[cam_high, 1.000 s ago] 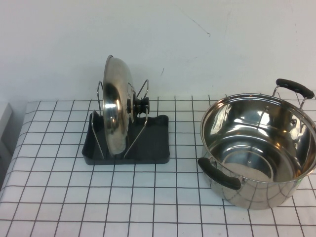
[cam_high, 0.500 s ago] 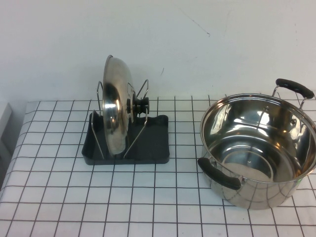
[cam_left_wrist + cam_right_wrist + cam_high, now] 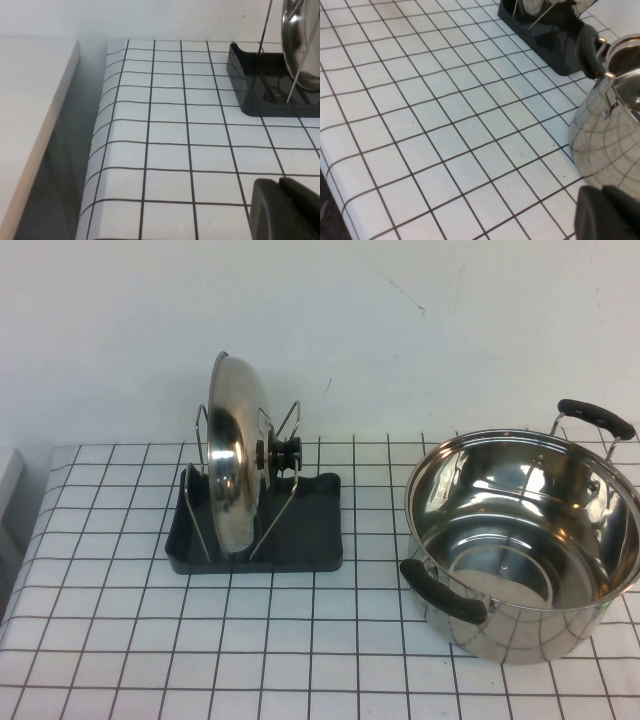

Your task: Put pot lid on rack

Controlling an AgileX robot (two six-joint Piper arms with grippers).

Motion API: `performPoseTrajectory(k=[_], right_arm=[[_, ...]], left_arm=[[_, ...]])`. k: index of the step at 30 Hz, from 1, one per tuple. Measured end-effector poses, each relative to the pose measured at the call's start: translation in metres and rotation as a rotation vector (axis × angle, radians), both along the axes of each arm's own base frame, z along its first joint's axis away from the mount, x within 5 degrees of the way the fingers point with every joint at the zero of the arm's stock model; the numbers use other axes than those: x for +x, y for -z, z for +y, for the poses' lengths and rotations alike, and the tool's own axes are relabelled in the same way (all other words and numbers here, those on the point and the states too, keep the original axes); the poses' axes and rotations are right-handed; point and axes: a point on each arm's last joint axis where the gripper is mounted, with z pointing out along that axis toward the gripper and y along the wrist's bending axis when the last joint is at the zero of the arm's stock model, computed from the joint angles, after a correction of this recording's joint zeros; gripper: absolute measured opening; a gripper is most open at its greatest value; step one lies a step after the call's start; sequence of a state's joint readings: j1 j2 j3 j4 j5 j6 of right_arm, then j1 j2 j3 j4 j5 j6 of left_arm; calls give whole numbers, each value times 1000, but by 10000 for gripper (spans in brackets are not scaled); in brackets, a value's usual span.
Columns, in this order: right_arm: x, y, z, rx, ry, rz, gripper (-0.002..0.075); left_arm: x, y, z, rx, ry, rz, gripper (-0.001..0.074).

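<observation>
The pot lid (image 3: 232, 465), shiny steel with a black knob (image 3: 285, 455), stands on edge between the wire loops of the dark grey rack (image 3: 300, 530) at the back left of the table. Neither arm shows in the high view. In the left wrist view my left gripper (image 3: 281, 182) is shut and empty above the tablecloth, short of the rack (image 3: 250, 75) and the lid's edge (image 3: 300, 45). In the right wrist view my right gripper (image 3: 602, 190) is shut and empty beside the pot's wall, with the rack (image 3: 555, 45) farther off.
A deep steel pot (image 3: 525, 540) with two black handles stands at the right; it also shows in the right wrist view (image 3: 610, 135). The checked tablecloth (image 3: 300, 640) ends at the table's left edge (image 3: 95, 150), with a white surface beyond it.
</observation>
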State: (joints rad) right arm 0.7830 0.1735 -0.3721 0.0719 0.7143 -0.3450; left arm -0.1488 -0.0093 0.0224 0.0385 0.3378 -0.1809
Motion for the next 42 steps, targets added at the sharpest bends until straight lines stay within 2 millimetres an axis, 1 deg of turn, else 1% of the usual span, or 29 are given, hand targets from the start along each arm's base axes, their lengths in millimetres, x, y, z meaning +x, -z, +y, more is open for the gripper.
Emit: performPoseTrajectory(k=[3,6,11,14,18,21,23,29,33,42], right_arm=[[1,0,-2,25,39,-30,-1],[8,8,-3,78,150,-94,-1],[22,35,-10,134,412,-197,-1],[25,50,-18,129,561,-215,-1],[25,68,-25,106,696,-227,-1],[26,80,-29,53,746,-238,-1],[27,84,-31,31,772,-247,-1],[26,88,-35,6,843,-203,-1],[25,91,-35,27,872,-156,-1],[25,91,-34,87,901,-127,-2]], left_arm=[[0,0,0,0,0,0,-2],[0,0,0,0,0,0,-2],[0,0,0,-1,0,0,-2],[0,0,0,-1,0,0,-2],[0,0,0,-1,0,0,-2],[0,0,0,-1,0,0,-2],[0,0,0,-1,0,0,-2],[0,0,0,-1,0,0,-2],[0,0,0,-1,0,0,-2],[0,0,0,-1,0,0,-2]])
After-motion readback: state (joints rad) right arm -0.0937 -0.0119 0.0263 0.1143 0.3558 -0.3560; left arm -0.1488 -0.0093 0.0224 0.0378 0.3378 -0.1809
